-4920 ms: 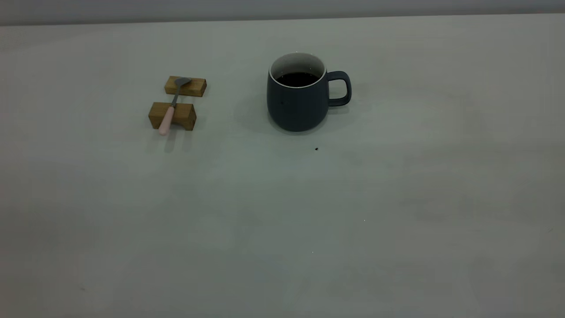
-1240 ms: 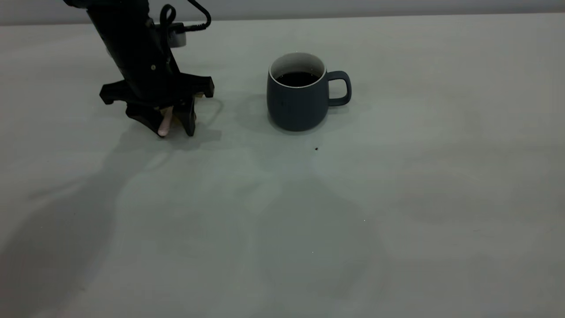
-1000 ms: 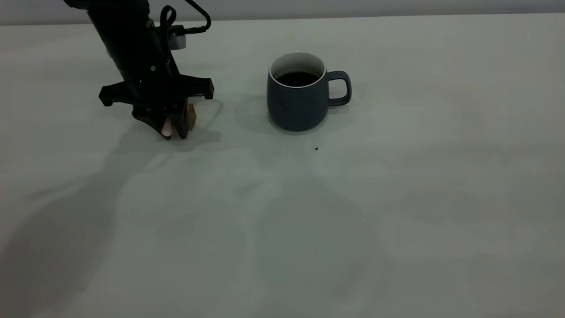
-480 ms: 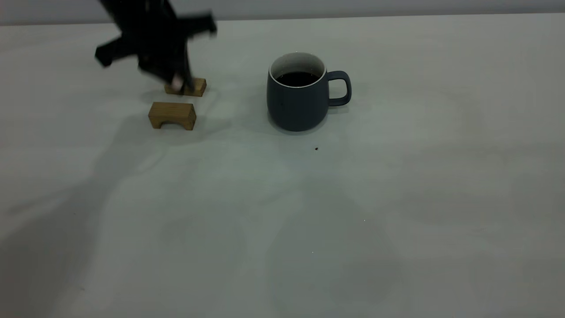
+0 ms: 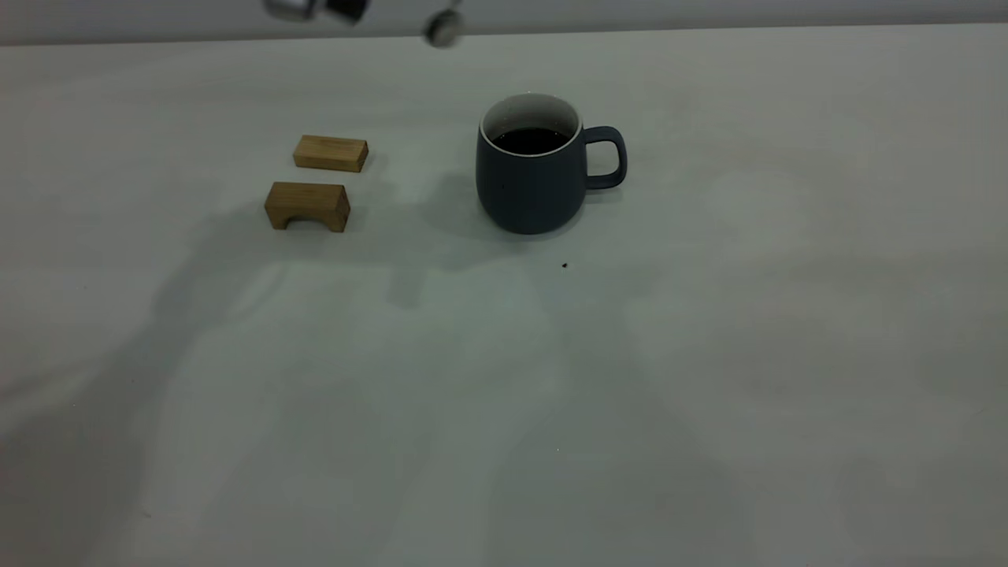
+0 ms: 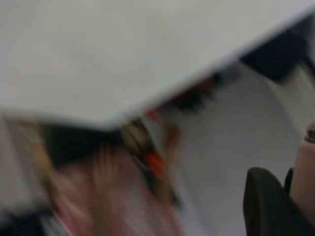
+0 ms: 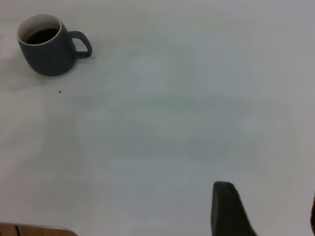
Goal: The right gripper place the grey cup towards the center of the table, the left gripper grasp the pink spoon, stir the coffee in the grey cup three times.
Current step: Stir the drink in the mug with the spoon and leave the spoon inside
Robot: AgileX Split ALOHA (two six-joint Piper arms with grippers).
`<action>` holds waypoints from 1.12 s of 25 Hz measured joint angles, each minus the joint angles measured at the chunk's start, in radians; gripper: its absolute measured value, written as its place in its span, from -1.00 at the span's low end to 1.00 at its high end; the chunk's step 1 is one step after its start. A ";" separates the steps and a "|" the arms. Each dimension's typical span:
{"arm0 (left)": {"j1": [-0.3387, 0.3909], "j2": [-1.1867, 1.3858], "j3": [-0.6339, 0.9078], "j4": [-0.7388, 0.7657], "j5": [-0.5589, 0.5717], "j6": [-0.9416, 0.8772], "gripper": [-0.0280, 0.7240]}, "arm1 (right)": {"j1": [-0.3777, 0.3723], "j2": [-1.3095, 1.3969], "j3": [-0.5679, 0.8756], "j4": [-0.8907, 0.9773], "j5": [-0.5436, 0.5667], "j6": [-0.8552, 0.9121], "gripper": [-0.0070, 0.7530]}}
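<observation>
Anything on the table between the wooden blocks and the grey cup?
No. In the exterior view the table is bare between the wooden blocks and the grey cup; only shadow falls there.

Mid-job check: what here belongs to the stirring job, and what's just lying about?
Job: grey cup, coffee, pink spoon held by left gripper, open right gripper, table.
Lying about: flat wooden block, arched wooden block, dark speck.

My left gripper point(image 5: 346, 8) is almost wholly cut off by the exterior view's top edge; only blurred bits show, and a smeared grey shape point(image 5: 443, 28) beside them is too unclear to name. My left wrist view is motion-blurred; one dark finger point(image 6: 268, 206) and a pink sliver point(image 6: 305, 172) run off its edge. My right gripper's finger point(image 7: 229, 209) is cropped too.
</observation>
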 joint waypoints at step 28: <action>-0.032 0.282 -0.123 -0.453 -0.125 -0.180 -0.65 | 0.000 0.000 0.000 0.000 0.000 0.000 0.17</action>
